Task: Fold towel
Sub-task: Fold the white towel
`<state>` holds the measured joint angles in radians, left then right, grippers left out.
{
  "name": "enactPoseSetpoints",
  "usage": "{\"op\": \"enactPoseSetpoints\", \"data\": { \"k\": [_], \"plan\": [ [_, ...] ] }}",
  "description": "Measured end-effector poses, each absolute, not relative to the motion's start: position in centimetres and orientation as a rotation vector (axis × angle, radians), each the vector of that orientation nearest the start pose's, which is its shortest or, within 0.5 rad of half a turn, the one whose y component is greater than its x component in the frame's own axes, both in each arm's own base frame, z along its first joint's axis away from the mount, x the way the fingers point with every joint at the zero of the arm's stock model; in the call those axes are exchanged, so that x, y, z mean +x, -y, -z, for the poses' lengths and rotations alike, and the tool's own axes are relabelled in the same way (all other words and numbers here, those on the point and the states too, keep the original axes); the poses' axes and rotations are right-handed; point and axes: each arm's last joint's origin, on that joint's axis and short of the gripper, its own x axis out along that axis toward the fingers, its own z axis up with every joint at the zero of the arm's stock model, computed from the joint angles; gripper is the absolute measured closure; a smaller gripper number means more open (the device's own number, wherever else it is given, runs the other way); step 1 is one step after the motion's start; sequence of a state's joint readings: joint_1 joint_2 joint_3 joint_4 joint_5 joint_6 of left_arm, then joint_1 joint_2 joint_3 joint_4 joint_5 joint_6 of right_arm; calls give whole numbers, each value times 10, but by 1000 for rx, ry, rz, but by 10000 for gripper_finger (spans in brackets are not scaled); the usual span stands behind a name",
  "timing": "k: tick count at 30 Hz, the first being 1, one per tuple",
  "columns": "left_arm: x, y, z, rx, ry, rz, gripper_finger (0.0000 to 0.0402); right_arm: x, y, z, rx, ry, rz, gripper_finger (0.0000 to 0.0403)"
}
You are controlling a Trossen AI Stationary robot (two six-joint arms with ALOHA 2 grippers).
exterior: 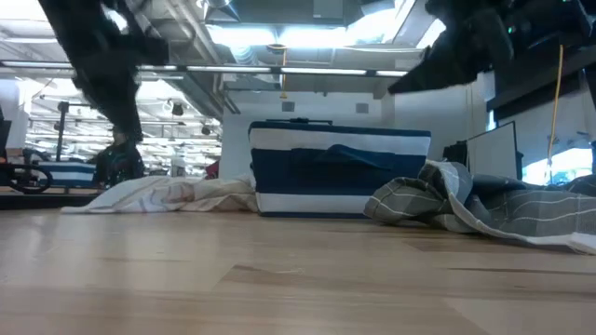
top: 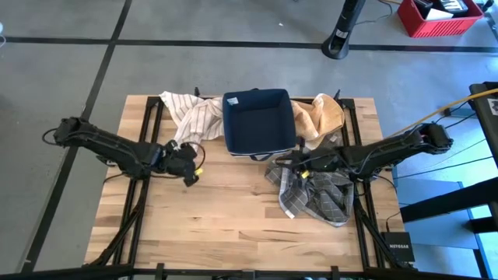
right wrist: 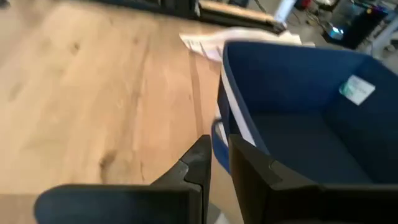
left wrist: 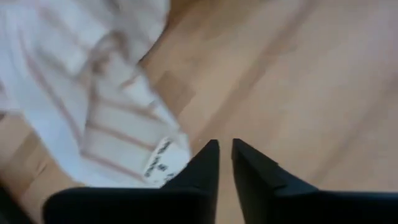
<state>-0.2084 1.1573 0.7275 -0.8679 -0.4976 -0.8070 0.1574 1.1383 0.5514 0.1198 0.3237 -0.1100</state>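
Note:
Three towels lie on the wooden table. A white striped towel (top: 191, 117) is crumpled at the far left, and its labelled corner (left wrist: 158, 163) shows beside my left fingers. A tan towel (top: 325, 117) lies at the far right, and a grey plaid towel (top: 315, 193) is bunched at the right (exterior: 466, 200). My left gripper (top: 191, 169) hovers above bare wood just near of the white towel, shut with nothing between its fingers (left wrist: 225, 148). My right gripper (top: 285, 162) hangs over the grey towel's far left edge, by the bin's near corner, slightly open and empty (right wrist: 219, 149).
A dark blue fabric bin (top: 258, 120) stands open at the far middle between the white and tan towels, its wall (right wrist: 249, 130) right ahead of my right fingers. Bare wood (top: 226, 218) spreads across the near middle and left of the table.

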Motion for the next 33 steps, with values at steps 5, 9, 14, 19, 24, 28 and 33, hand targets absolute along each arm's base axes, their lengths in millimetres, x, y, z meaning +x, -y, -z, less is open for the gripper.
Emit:
{"op": "enactPoseSetpoints", "data": {
  "k": [5,9,14,19,24,28,33],
  "plan": [
    [183,5,-179,-327,-1029,-831,279,235,-27,-204,-262,-517,161,343],
    [183,-9,-160,-412,-937,-875,236,236,-27,-199,-274,-546,166,343],
    [177,-26,-138,-468,-846,-928,215,237,-27,-197,-281,-556,176,343],
    [169,-36,-122,-486,-782,-952,227,237,-26,-197,-291,-558,202,343],
    [168,-36,-119,-386,-809,-906,331,237,-26,-197,-291,-557,202,343],
    [165,-33,-119,-247,-866,-898,389,237,-27,-197,-283,-559,180,343],
    [173,-14,-145,-203,-921,-752,398,243,-33,-213,-255,-560,137,343]
  ]
}}
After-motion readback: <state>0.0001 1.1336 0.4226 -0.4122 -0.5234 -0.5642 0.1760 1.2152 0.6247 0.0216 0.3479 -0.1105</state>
